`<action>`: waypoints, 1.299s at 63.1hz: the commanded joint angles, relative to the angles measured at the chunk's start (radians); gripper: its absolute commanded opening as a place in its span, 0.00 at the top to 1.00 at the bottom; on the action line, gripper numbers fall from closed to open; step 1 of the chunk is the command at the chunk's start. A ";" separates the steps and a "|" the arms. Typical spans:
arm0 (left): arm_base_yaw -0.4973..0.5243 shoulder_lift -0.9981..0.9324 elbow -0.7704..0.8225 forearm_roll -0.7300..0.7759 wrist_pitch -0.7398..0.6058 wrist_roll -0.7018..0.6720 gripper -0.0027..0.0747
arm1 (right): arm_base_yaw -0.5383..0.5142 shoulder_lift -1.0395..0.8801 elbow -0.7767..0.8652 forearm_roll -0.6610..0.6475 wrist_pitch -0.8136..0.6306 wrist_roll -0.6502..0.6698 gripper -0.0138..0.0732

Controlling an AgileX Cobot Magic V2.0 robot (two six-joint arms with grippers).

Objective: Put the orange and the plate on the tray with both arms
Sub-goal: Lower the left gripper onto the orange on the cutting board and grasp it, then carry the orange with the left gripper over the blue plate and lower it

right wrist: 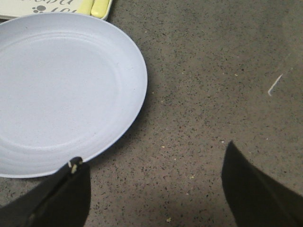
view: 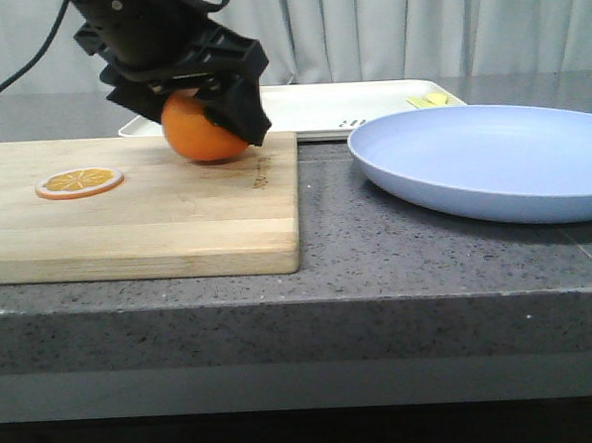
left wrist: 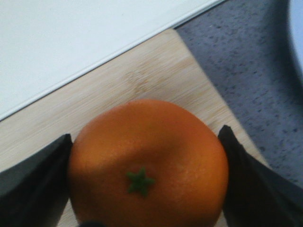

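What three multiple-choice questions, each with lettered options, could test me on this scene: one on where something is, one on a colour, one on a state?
1. Where is the orange?
A. on the tray
B. over the wooden cutting board
C. on the plate

2. What colour is the plate?
A. pale lavender-blue
B. green
C. red

3. How do the jaws of the right gripper stand?
A. shut on the plate
B. shut on the orange
C. open, holding nothing

Answers:
1. B: the front view shows the orange at the board's far edge, between the left gripper's jaws, with the tray behind it.
2. A: both the front and right wrist views show that pale bluish tint.
3. C: the right wrist view shows only bare counter between the spread jaws, beside the plate.
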 commanded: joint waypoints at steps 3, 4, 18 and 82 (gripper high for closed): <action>-0.065 -0.047 -0.103 -0.003 -0.043 0.001 0.39 | -0.007 0.006 -0.037 0.002 -0.063 -0.011 0.17; -0.074 -0.045 -0.117 -0.003 -0.043 0.001 0.39 | -0.007 0.006 -0.037 0.002 -0.063 -0.011 0.17; -0.192 0.020 -0.273 0.005 -0.045 0.001 0.39 | -0.007 0.006 -0.037 0.002 -0.063 -0.011 0.17; -0.330 0.336 -0.563 -0.001 0.001 0.001 0.11 | -0.007 0.006 -0.037 0.002 -0.103 -0.011 0.17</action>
